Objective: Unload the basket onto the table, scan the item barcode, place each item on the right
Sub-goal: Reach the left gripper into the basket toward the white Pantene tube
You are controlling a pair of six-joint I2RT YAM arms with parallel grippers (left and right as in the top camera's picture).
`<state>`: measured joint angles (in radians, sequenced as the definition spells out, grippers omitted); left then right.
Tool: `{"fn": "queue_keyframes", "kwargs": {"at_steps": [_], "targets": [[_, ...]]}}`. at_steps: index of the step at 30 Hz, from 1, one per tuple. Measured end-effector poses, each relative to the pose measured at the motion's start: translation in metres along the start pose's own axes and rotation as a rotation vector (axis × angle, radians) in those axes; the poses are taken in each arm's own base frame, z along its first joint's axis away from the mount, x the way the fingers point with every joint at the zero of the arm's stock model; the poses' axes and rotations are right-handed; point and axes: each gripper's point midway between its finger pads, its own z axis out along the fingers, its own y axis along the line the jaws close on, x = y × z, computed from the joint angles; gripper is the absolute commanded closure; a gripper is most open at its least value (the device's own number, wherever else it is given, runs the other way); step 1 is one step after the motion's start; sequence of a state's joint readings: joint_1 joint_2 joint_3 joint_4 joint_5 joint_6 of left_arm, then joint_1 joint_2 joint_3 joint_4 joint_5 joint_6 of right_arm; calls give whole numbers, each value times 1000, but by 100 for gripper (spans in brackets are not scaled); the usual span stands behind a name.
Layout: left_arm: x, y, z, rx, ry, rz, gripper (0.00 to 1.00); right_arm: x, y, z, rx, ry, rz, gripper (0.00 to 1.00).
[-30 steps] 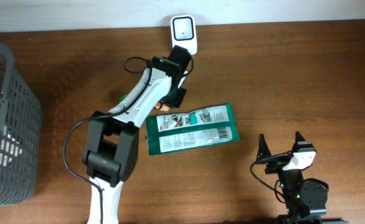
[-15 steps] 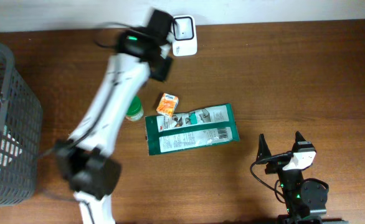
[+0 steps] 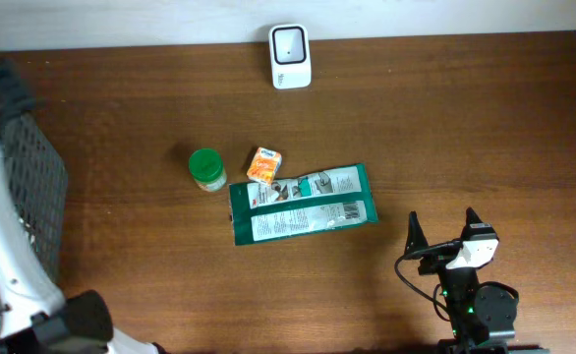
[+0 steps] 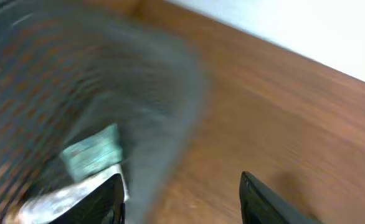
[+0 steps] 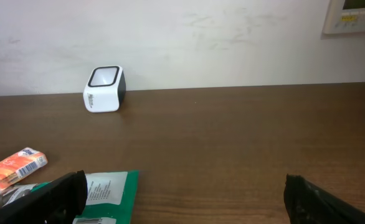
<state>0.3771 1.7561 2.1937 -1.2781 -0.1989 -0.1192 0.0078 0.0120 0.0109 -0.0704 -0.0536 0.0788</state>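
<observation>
**Barcode station: stock on hand, scan pending**

- Scanner [image 3: 290, 56]: white housing with a dark window, upright at the far edge of the table [image 3: 465, 118]. Nothing is in front of its window. There is a small word on its side in the right wrist view, too small to read.
- Green packet [image 3: 303, 205]: lies flat mid-table, well short of the scanner. It has white label panels and a barcode strip facing up (the print is not legible).
- Orange carton [image 3: 263, 164]: touches the packet's far left corner. It carries white lettering that cannot be read.
- Green-lidded jar [image 3: 206, 168]: stands upright just left of the carton.
- Basket [image 3: 42, 197]: grey mesh, at the left edge. A pale green pack [image 4: 92, 154] lies inside, seen only as a smear.
- Left gripper [image 4: 182, 183]: hangs over the basket rim with its fingers apart and nothing between them.
- Right gripper [image 3: 442, 228]: parked at the near right with its fingers spread wide, empty and well apart from all stock.
- Wall panel [image 5: 350, 15]: pale unit with a small display. Its characters are unreadable.

Progress, as a judgement: the pack in the basket may already be done with. Three items lie on the table, none held and none near the scanner. For any of them, the whole cycle appears to remain:
- pick it up
- turn the barcode to the window
- present it to the scanner
- put it away
</observation>
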Motion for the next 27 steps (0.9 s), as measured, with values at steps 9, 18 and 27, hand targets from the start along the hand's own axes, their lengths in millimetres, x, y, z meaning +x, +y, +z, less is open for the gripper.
{"fn": "queue_keyframes", "kwargs": {"at_steps": [9, 18, 27], "targets": [[45, 130, 60, -225, 204, -316, 34, 0, 0, 0, 0, 0, 0, 2], [118, 164, 148, -201, 356, -71, 32, 0, 0, 0, 0, 0, 1, 2], [162, 165, 197, -94, 370, 237, 28, 0, 0, 0, 0, 0, 1, 2]]}}
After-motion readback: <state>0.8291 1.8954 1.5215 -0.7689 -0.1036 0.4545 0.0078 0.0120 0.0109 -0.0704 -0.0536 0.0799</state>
